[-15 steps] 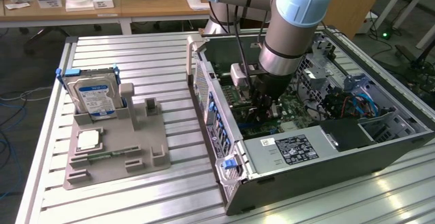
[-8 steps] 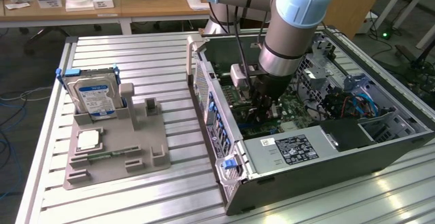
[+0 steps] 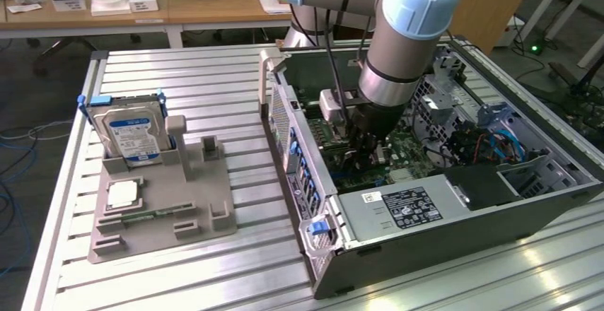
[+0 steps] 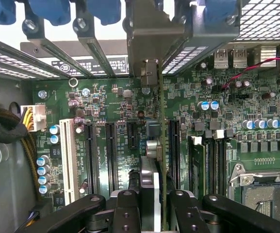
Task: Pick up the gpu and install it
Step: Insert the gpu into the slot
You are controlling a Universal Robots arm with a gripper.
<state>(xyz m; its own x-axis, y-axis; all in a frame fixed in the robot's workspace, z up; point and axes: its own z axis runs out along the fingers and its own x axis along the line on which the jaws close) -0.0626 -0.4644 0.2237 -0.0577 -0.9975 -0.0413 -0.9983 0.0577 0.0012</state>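
Low in the wrist frame the gripper is clamped on the gpu, held edge-on and upright at frame centre, evidently so its edge lines up with the motherboard slots, its bracket reaching the case's rear openings.

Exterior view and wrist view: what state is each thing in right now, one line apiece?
gpu: held on edge in the hand, over the motherboard slots.
hand: shut on the gpu, down inside the computer case.
computer case: side open, lying on the table.
hard drive: standing upright in the gray holder.
gray holder: on the table, at the exterior view's left of the case.
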